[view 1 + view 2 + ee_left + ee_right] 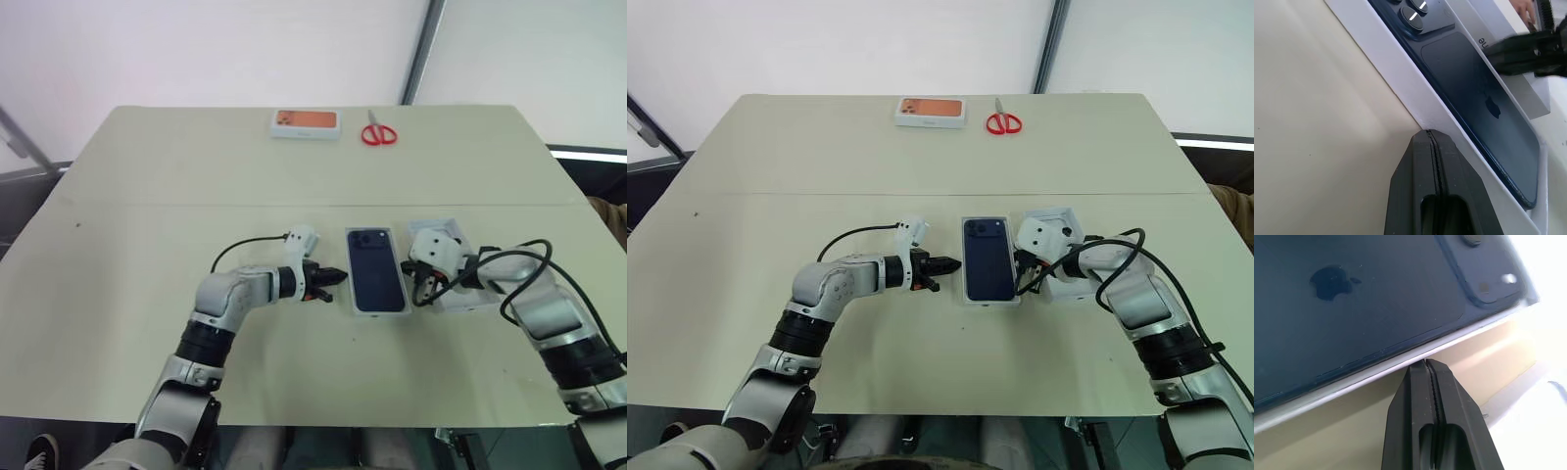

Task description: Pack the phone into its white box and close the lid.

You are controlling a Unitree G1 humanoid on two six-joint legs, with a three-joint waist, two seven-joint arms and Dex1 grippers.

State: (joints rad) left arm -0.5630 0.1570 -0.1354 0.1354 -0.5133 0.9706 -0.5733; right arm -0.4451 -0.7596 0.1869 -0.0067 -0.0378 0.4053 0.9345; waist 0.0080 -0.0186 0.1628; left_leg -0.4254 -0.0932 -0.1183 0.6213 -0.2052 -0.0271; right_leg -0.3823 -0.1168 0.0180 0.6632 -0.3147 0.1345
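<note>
On beige table (147,245), both grippers closed and empty: left gripper (338,278) and right gripper (1021,277) press white box (351,294) sides; phone (376,269) inside; lid (468,298) partly hidden behind right arm

Bare lab: beige table (196,166), white walls (196,49)

The scene is evenly and brightly lit from above, and the pale counter (196,196) is rendered without harsh glare. Only soft, short shadows are cast beneath the arms at the centre of the head views. The upper background is washed to a near-white tone. In the left wrist view the closed fingers (1435,196) at the lower centre are slightly out of focus, while faint sheen is carried by the phone (1474,93). In the right wrist view the upper right corner is blown out, and soft reflections are seen across the glossy dark surface.
</note>
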